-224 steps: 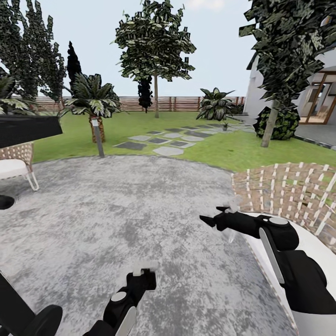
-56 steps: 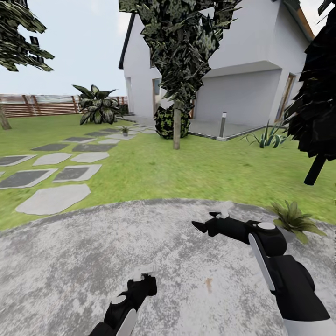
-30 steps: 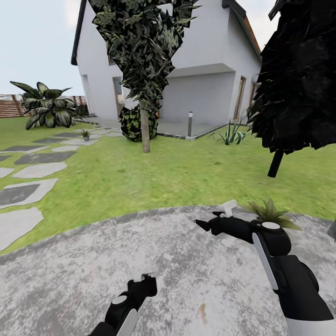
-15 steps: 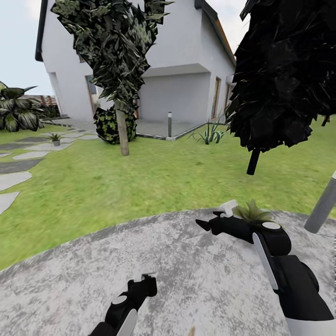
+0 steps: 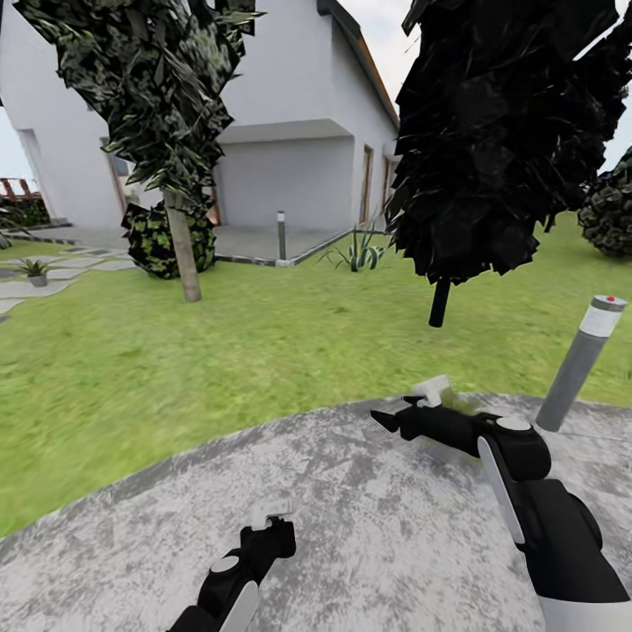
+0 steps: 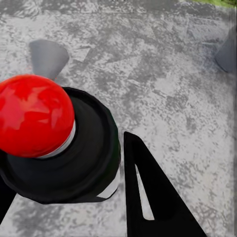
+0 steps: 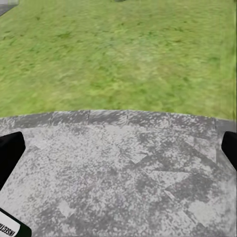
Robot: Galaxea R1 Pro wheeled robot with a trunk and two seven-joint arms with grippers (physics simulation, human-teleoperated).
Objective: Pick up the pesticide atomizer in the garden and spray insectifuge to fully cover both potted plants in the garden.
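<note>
Red-tipped pesticide atomizer (image 6: 54,143) sits clamped in the left tool (image 5: 270,520) above the grey stone patio (image 5: 369,527); right tool (image 5: 399,412) spread wide, near the patio's lawn edge.

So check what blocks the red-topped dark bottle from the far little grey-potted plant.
Nothing visible does: from the red-topped dark bottle in the left gripper, only grey stone patio and open lawn lie before the little grey-potted plant.

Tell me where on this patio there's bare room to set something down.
Bare patio lies between the left gripper, which grips the pesticide atomizer, and the open right gripper, and leftward to the lawn edge. The right side is crowded: the grey post and green leaves behind the right arm.
</note>
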